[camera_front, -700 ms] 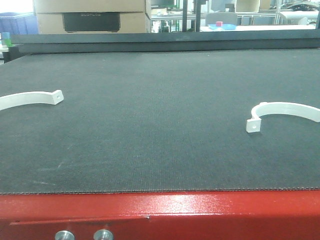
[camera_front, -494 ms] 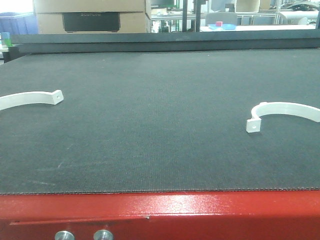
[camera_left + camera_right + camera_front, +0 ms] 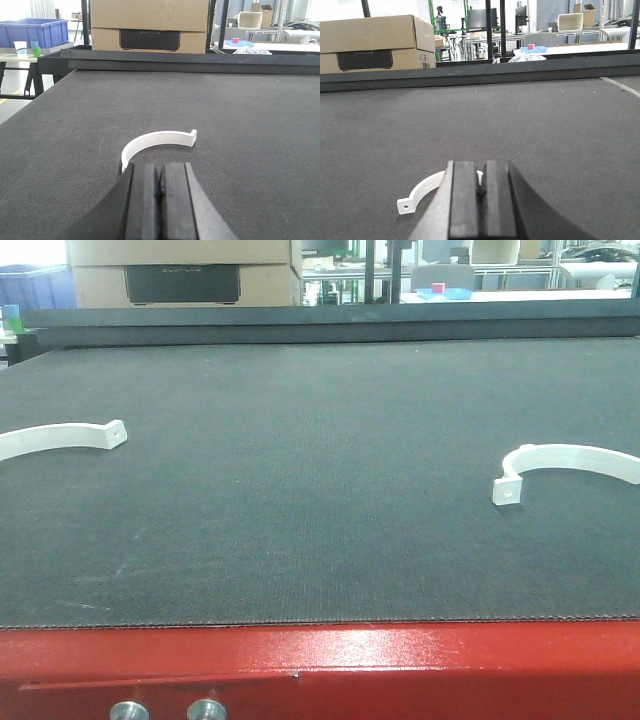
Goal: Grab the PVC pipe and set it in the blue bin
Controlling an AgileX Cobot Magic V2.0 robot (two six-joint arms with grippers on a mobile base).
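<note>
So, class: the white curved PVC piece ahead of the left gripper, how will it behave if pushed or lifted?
Probably stiff: the PVC piece holds a clean arc. Likely light, being a thin open strip. Lying flat on the textured belt, it should slide or pivot rather than roll.

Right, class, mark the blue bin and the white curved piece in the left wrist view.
blue bin (image 3: 45, 32), left wrist view, front wall.
white curved piece (image 3: 160, 136), left wrist view, arc's top.
</note>
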